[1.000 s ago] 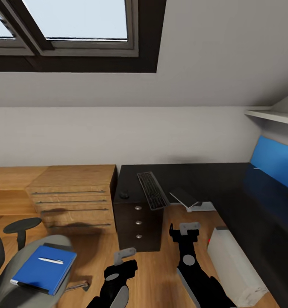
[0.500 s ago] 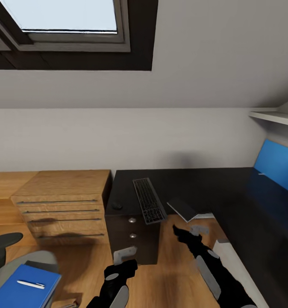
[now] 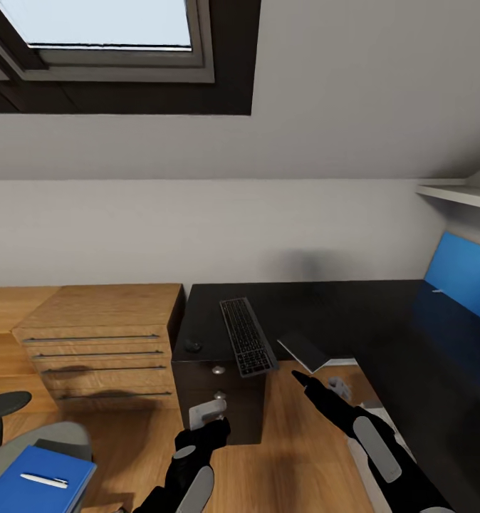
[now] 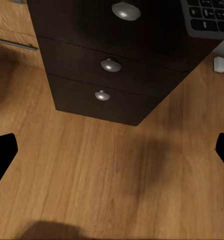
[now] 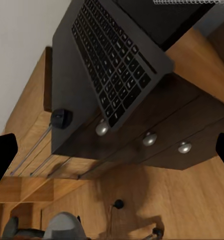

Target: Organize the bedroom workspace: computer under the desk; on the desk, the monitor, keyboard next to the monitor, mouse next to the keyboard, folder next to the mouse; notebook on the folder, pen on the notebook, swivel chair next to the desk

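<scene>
Keyboard (image 3: 248, 336) lies flat on the black tabletop (image 3: 325, 306), long axis running from wall to front edge, near end overhanging the edge above the drawers (image 3: 217, 399). It sits just ahead of both pincers. Mouse (image 3: 192, 345) is on the tabletop left of the keyboard, apart from it.

Right arm is stretched forward and rolled on its side; right pincer (image 3: 318, 385) points at the tabletop front edge, close under the keyboard's near end. Fingers sit at the wrist-view edges, spread wide, holding nothing.

Left pincer (image 3: 206, 415) is held low facing the drawers, also wide and empty.

Folder (image 3: 33, 481) with pen (image 3: 44, 481) on the swivel chair (image 3: 26, 445), well back-left of the left pincer.

Versus 0.5 s ago: right arm rolled further, reaching slightly farther forward.
</scene>
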### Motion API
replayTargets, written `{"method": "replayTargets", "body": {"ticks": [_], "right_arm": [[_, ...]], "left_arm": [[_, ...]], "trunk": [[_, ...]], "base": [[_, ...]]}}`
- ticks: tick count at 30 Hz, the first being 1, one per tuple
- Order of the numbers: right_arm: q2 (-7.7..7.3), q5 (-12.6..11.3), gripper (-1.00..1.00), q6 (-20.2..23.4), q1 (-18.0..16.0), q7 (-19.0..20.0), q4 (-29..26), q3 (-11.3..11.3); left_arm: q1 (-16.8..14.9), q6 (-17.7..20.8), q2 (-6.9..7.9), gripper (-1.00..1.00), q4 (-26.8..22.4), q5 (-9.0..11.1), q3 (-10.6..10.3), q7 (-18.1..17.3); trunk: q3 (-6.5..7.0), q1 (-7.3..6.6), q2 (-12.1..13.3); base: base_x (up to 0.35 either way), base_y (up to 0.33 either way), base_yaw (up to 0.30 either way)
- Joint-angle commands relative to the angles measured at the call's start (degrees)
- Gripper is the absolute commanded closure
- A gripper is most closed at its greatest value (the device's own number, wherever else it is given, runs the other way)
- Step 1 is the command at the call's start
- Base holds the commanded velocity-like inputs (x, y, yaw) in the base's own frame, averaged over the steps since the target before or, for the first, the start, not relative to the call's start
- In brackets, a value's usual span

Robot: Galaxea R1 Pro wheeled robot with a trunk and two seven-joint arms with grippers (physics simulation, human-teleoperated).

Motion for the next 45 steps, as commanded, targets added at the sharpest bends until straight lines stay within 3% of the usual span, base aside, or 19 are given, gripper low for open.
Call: {"method": "replayTargets", "body": {"ticks": [1,5,7,9,10,12,17,20,28,29,32,34,38,41,45], "right_arm": [[0.5,-0.23,-1.0,0.14,-0.04,-0.03,-0.08,0.14],[4.78,2.0,-1.0,-1.01,-0.04,-0.5,-0.34,0.62],[6.15,2.99,-1.0,-2.94,-0.04,-0.63,-0.38,0.57],[7.98,3.81,-1.0,-7.91,-0.01,-0.77,-0.23,0.51],[10.31,4.46,-1.0,-19.43,0.05,-1.1,0.34,0.52],[10.95,4.64,-1.0,-24.7,0.09,-1.54,0.75,0.6],[11.39,4.79,-1.0,-29.32,0.13,-4.21,1.18,0.77],[11.35,4.71,-1.0,-28.9,0.13,-5.5,1.22,0.8],[11.25,4.17,-1.0,-21.76,0.13,-5.94,1.25,0.05],[11.24,1.17,-1.0,-19.56,0.13,-5.98,1.36,-1.18],[11.2,-4.61,-1.0,-16.52,0.13,-5.95,1.38,-1.75],[11.19,-9.8,-1.0,-13.37,0.13,-5.9,1.33,-1.91],[11.19,-16.36,-1.0,-10.89,0.13,-5.73,1.28,-2.02],[11.19,-19.48,-1.0,-10.36,0.13,-5.43,1.22,-2.14],[11.13,-20.75,-1.0,-10.14,0.13,-4.96,1.12,-2.27]], "left_arm": [[-0.06,0.19,0.0,-1.0,-0.24,0.38,-0.06,0.37],[-0.06,0.24,-0.03,-1.0,0.16,0.78,0.17,0.19],[-0.04,0.21,-0.06,-1.0,0.75,1.01,0.14,0.13],[-0.05,0.19,-0.09,-1.0,1.52,1.32,0.08,0.08],[-0.05,0.17,-0.12,-1.0,2.11,1.55,0.05,0.07],[-0.04,0.17,-0.12,-1.0,2.29,1.58,0.14,0.08],[-0.05,0.16,-0.13,-1.0,2.45,1.64,0.88,0.07],[-0.05,0.16,-0.13,-1.0,2.48,1.68,1.06,0.07],[-0.03,0.2,-0.17,-1.0,2.49,1.78,1.15,0.12],[-0.02,0.2,-0.2,-1.0,2.49,1.81,1.15,0.12],[-0.05,0.23,-0.21,-1.0,2.49,1.83,1.09,0.12],[-0.05,0.24,-0.21,-1.0,2.49,1.84,1.08,0.12],[-0.05,0.25,-0.21,-1.0,2.54,1.79,1.07,0.11],[-0.05,0.25,-0.21,-1.0,2.56,1.78,1.07,0.07],[-0.06,0.25,-0.23,-1.0,2.6,1.78,1.02,0.05]], "trunk": [[-0.27,0.24,-0.49],[-0.99,1.12,-2.09],[-1.35,1.56,-2.89],[-1.71,2.0,-3.7],[-1.89,2.22,-4.1],[-2.25,2.65,-4.9],[-3.14,3.75,-6.91],[-3.68,4.41,-8.11],[-5.12,6.17,-11.32],[-5.3,6.39,-11.72],[-5.84,7.05,-12.92],[-6.2,7.49,-13.72],[-6.91,8.37,-15.33],[-7.45,9.02,-16.53],[-8.17,9.9,-18.14]], "base": [[0.002,-0.001,0.0],[0.0,0.0,0.0],[0.0,0.0,0.0],[0.0,0.0,0.0],[0.0,0.0,0.0],[0.0,0.0,0.0],[0.0,0.0,0.0],[0.0,0.0,0.0],[0.0,0.0,0.0],[0.0,0.0,0.0],[0.0,0.0,0.0],[0.0,0.0,0.0],[0.0,0.0,0.0],[0.0,0.0,0.0],[0.0,0.0,0.0]]}}
